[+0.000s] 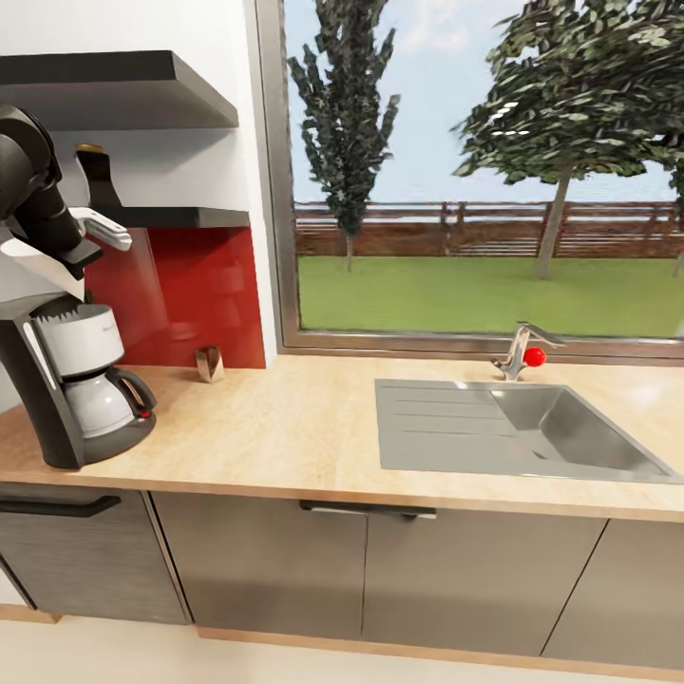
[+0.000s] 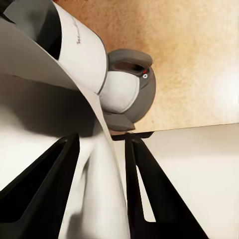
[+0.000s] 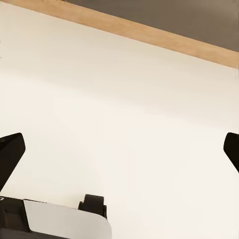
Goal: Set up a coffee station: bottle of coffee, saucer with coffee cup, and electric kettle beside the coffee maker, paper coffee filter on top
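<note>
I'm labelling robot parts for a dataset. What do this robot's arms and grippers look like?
The left arm is glossy black with rounded joints and white-grey shell panels near the wrist. The left gripper has two flat, tapering black fingers. The right gripper shows black fingertips above a white-and-black wrist housing.

We see the coffee maker (image 1: 81,385) cut off by the head view's left edge, its top just below the left arm. The bottle of coffee (image 1: 98,175) on the kitchen shelf (image 1: 185,218) is partly covered by that arm. The right claw (image 3: 119,149) shows only its fingertips at the picture's edges.
</note>
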`<state>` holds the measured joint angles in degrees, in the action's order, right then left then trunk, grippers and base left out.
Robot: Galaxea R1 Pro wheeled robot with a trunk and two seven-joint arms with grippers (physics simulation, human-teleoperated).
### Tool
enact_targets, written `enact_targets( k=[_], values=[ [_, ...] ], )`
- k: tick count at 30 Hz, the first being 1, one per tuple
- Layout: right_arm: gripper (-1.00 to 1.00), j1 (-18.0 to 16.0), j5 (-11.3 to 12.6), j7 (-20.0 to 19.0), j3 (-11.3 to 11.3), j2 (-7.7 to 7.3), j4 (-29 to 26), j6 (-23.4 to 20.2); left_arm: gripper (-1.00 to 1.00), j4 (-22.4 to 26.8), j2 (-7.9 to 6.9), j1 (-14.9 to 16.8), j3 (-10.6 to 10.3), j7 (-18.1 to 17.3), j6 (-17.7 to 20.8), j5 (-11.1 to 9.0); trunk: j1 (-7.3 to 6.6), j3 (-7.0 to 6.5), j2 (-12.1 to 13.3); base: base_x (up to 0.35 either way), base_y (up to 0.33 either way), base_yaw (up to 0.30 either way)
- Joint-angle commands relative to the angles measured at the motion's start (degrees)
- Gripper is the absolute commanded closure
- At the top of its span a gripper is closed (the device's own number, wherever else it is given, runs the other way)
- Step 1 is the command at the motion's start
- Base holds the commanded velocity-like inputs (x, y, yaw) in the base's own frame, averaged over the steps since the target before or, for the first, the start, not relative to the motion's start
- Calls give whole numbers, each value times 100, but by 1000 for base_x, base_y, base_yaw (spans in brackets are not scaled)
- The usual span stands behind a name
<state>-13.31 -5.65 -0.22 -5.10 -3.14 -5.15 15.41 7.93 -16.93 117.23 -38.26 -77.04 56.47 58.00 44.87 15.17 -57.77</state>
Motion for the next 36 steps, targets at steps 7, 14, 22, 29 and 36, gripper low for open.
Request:
enact_targets(
  k=[7, 14, 22, 29, 36],
  values=[
    [-100, -5, -13, 4, -35, -2, 5, 19, 100, 14, -7, 1, 20, -47, 48, 62, 2, 7, -4, 65, 41, 0],
    [-100, -5, -12, 5, -35, -2, 5, 21, 100, 17, -4, 0, 20, -47, 48, 62, 2, 7, -4, 8, 77, 0],
    [-100, -5, -14, 4, -35, -2, 5, 19, 100, 17, -12, 0, 20, -48, 48, 62, 2, 7, -4, 1, 73, -2],
    [-100, -5, -15, 2, -35, -2, 5, 17, 100, 17, -12, -1, 20, -48, 48, 62, 2, 7, -4, 0, 17, -137],
    [-100, -5, -11, 4, -35, -2, 5, 23, 100, 19, -12, -1, 20, -48, 48, 62, 2, 7, -4, 74, 109, -79]
  ],
)
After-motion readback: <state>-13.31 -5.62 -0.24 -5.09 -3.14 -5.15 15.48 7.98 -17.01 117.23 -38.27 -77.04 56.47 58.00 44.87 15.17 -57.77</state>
